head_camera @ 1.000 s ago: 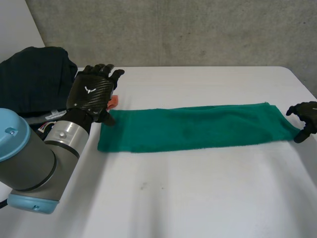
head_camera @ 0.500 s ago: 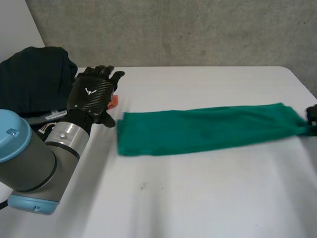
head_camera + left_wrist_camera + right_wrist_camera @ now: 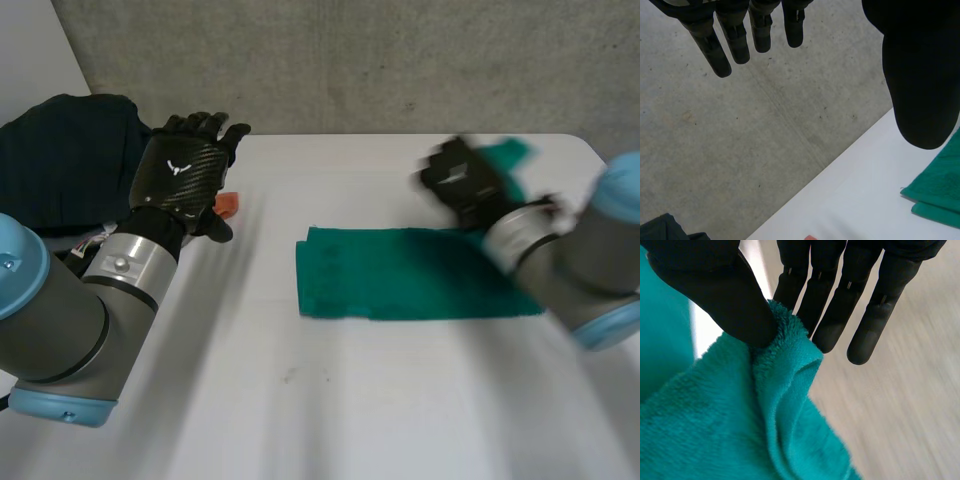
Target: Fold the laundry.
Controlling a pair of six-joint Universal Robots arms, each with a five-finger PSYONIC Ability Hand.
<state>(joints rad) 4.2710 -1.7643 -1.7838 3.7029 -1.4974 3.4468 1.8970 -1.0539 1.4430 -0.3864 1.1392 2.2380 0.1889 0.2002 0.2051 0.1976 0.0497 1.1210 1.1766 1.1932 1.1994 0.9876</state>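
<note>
A green towel (image 3: 400, 287) lies across the middle of the white table (image 3: 300, 400). My right hand (image 3: 465, 182) hovers above the towel's right half, shut on its lifted end (image 3: 512, 154). In the right wrist view the thumb of the right hand (image 3: 715, 290) pinches a bunched edge of the towel (image 3: 740, 430) against the fingers. My left hand (image 3: 185, 180) is raised over the table's left part, open and holding nothing, well left of the towel. In the left wrist view its fingers (image 3: 740, 40) are straight, and a corner of the towel (image 3: 940, 190) lies beyond its thumb.
A pile of dark clothes (image 3: 65, 160) sits at the table's back left, behind my left arm. A small orange thing (image 3: 228, 205) lies on the table just beside the left hand. A concrete wall rises behind the table's far edge.
My right hand closed on the towel's right end, pulled the towel to the right, then lifted that end and carried it left over the towel. The left hand hardly moved.
</note>
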